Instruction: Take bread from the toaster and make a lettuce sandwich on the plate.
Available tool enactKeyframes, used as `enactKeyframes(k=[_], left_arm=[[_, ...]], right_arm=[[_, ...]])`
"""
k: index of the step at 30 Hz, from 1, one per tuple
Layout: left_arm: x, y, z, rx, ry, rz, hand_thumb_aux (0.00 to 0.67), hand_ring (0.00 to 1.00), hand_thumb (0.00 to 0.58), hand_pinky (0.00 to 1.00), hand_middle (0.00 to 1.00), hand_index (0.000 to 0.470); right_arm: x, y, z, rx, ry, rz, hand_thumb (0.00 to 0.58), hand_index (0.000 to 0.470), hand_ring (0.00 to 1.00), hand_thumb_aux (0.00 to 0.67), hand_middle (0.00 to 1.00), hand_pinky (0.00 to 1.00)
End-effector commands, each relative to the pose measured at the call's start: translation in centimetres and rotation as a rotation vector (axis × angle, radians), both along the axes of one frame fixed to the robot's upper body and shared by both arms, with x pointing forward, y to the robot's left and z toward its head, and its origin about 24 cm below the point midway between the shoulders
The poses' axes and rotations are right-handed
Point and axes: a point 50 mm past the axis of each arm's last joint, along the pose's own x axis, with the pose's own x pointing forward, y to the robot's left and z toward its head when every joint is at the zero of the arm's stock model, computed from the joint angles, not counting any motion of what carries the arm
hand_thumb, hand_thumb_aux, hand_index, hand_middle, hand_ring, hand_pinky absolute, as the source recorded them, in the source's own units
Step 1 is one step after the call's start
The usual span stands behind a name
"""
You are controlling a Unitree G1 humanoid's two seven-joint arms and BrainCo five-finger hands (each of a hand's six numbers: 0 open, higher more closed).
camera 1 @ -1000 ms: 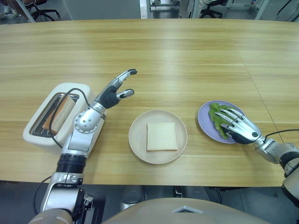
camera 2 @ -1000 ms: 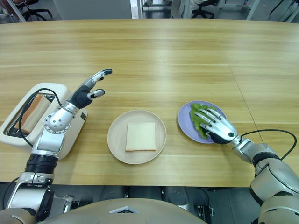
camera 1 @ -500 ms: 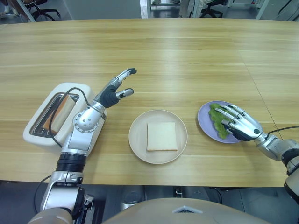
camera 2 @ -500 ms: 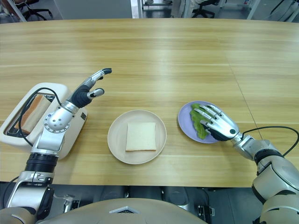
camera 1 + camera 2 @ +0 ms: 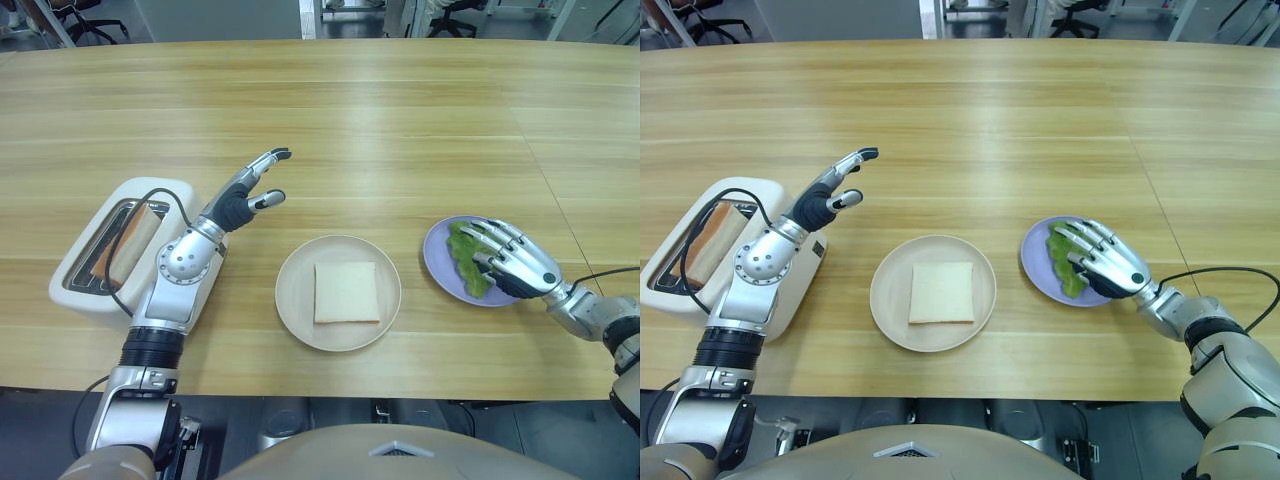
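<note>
Robot's rt hand [image 5: 520,268] hides half the lettuce [image 5: 462,250]
The rt hand covers the right side of the lettuce & part of the purple plate [image 5: 436,262]; whether it grips or even touches the leaf can't be told. The left arm [image 5: 186,268] masks the rt flank & front corner of the toaster [image 5: 150,190]. The bread slice [image 5: 127,243] in its slot shows its top only, rest sunk inside. Office chairs [image 5: 90,18] beyond the far edge are cut off by the frame.

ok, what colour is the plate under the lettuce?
Light purple plate, best seen in the left eye view.
</note>
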Motion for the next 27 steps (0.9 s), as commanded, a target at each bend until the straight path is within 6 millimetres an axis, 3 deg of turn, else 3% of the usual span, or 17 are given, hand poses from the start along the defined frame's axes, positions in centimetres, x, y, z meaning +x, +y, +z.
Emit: enactKeyframes(k=[1, 13, 27], left_arm=[[0.0, 0.2, -0.2, 0.019, 0.010, 0.004, 0.000, 0.00, 0.000, 0.00, 0.00, 0.000], [-0.1, 0.2, -0.3, 0.022, 0.014, 0.002, 0.000, 0.00, 0.000, 0.00, 0.00, 0.000], [-0.1, 0.2, -0.3, 0.025, 0.019, 0.000, 0.000, 0.00, 0.000, 0.00, 0.00, 0.000]], right_arm=[[1.5, -0.2, 2.1, 0.045, 0.010, -0.042, 0.000, 0.000, 0.00, 0.000, 0.00, 0.00], [3.5, -0.6, 3.4, -0.024, 0.169, -0.144, 0.000, 0.000, 0.00, 0.000, 0.00, 0.00], [4.1, -0.4, 1.1, -0.187, 0.307, -0.249, 0.000, 0.000, 0.00, 0.000, 0.00, 0.00]])
